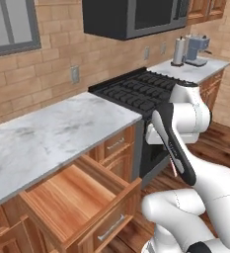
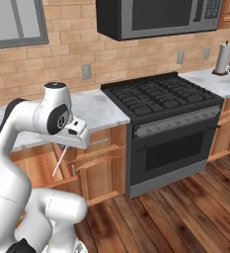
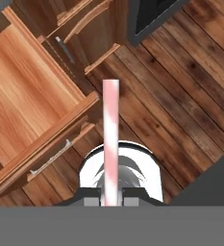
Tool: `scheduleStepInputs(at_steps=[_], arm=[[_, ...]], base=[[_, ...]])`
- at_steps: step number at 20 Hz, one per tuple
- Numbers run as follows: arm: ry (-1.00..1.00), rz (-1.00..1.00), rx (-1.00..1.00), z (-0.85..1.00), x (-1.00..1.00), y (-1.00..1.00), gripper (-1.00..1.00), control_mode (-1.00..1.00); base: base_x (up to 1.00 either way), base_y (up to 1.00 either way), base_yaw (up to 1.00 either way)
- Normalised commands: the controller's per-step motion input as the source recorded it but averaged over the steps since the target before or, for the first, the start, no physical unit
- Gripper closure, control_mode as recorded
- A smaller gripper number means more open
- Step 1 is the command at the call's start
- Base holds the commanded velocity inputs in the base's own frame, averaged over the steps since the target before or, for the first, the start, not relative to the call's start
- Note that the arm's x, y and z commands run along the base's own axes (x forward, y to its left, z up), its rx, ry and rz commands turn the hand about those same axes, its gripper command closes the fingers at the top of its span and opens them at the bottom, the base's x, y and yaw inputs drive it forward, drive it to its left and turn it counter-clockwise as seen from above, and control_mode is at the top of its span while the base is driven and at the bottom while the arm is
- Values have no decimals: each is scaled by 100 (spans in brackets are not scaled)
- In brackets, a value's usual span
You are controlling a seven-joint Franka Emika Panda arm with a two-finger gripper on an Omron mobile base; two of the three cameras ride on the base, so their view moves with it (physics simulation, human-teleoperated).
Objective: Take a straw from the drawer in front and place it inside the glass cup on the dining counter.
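Observation:
A thin pinkish-red straw sticks straight out from between my fingertips, and my gripper is shut on its upper end. From the right base view the straw hangs slanted below the gripper, over the near right corner of the open drawer. The drawer is pulled out under the marble worktop, its wooden bottom bare, its silver bar handle facing the floor side. A short piece of the straw peeks out beside my forearm. The glass cup and the dining counter are out of view.
A black gas stove with an oven stands right of the drawer, a microwave above it. The marble worktop runs along the brick wall. A coffee machine and a paper towel roll stand beyond the stove. Wooden floor lies below.

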Motion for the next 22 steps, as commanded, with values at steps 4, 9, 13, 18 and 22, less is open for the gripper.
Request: scheduleStepInputs(at_steps=[4, 9, 13, 18, 22], arm=[[0, 0, 0, 0, 0, 0, 100, 100], [0, 0, 0, 0, 0, 0, 100, 100], [0, 0, 0, 0, 0, 0, 100, 100], [0, 0, 0, 0, 0, 0, 100, 100], [0, 0, 0, 0, 0, 0, 100, 100]], base=[[-24, -65, -28], [-20, -67, -27], [-22, -67, -27], [-24, -63, -27], [-26, -62, -28]])
